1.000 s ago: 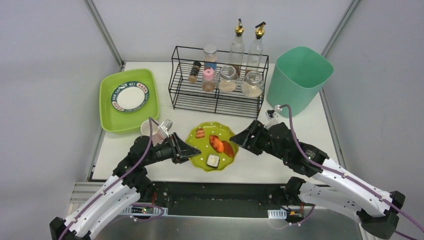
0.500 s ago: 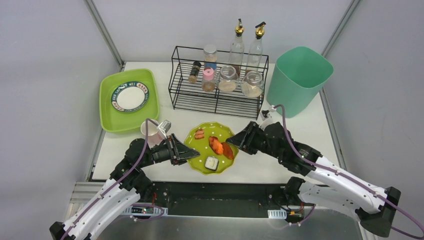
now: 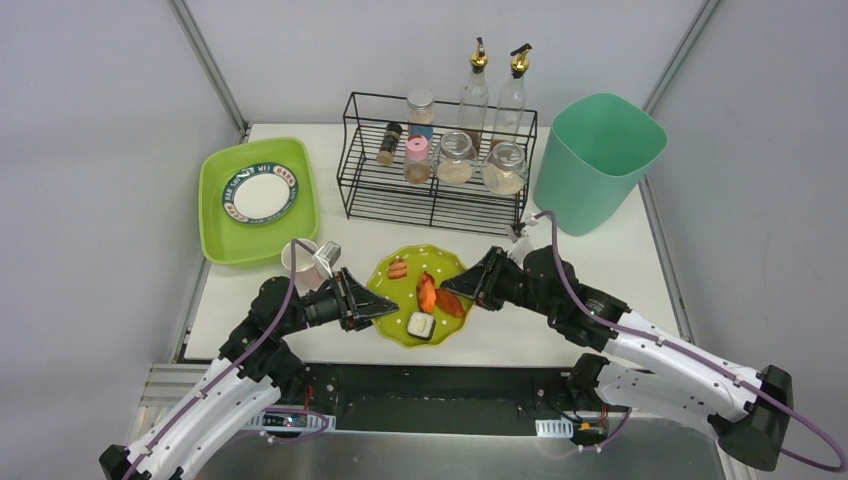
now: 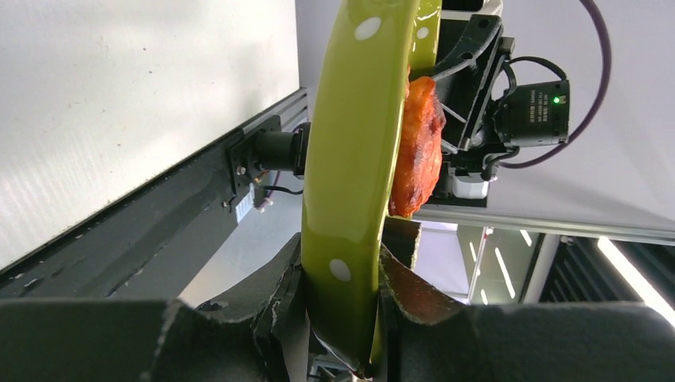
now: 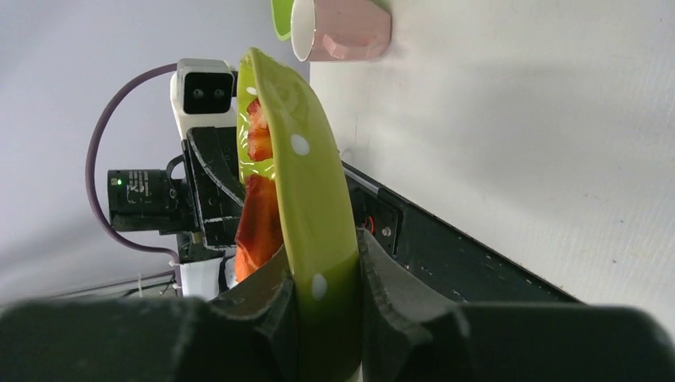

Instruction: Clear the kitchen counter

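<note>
Nothing legible anywhere; plate (image 3: 260,194) in the green tub (image 3: 225,245) has lettering round its dark rim band, too small to read; right arm's camera box (image 4: 535,111) carries lines of white print, blurred; left arm's camera box (image 5: 142,189) same, white print, unreadable; white sticker (image 4: 244,208) on the front rail (image 4: 119,239), marks too small; tall jar (image 3: 421,115) on the wire rack (image 3: 395,205) has a blue label, no words resolvable; small jar (image 3: 389,143) near it, dark label, likewise.

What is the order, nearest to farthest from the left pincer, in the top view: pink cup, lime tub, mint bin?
1. pink cup, just left of the left pincer holding the dotted plate
2. lime tub, far-left corner
3. mint bin, far-right corner
</note>
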You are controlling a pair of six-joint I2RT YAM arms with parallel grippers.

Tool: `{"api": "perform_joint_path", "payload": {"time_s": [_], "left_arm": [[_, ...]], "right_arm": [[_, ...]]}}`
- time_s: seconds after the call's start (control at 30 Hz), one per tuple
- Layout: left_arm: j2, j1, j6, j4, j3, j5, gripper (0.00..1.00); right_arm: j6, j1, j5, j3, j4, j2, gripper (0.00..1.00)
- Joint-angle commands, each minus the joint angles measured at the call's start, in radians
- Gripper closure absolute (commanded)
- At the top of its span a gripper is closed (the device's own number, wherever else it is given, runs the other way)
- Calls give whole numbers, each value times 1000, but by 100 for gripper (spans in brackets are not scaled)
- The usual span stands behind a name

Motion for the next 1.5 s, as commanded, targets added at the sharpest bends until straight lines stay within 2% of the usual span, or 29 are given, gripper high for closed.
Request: {"api": "perform_joint_path", "payload": {"time_s": [0.0,0.13,0.23,0.3,0.5,0.63,1.0,1.3,1.47], "left_arm": [[-14,-4,-33,245,67,32,100],[-6,-4,-26,232,65,22,100],[0,-4,-25,227,63,17,99],[4,-4,-22,221,64,10,91],[13,-4,-8,190,71,-6,55],[15,-4,0,184,80,-9,44],[-9,-4,11,149,80,-30,38],[-21,-4,14,142,86,-47,35],[-52,-4,14,132,75,-71,35]], "right_arm": [[28,20,-41,-10,64,-2,84],[36,20,-22,-18,57,-24,100],[54,20,-3,-31,66,-41,100],[72,20,9,-46,75,-55,100],[101,21,40,-57,125,-102,100],[110,20,43,-62,144,-113,100],[145,20,99,-114,229,-184,100],[149,20,164,-105,187,-259,100],[134,21,239,-71,110,-316,100]]}}
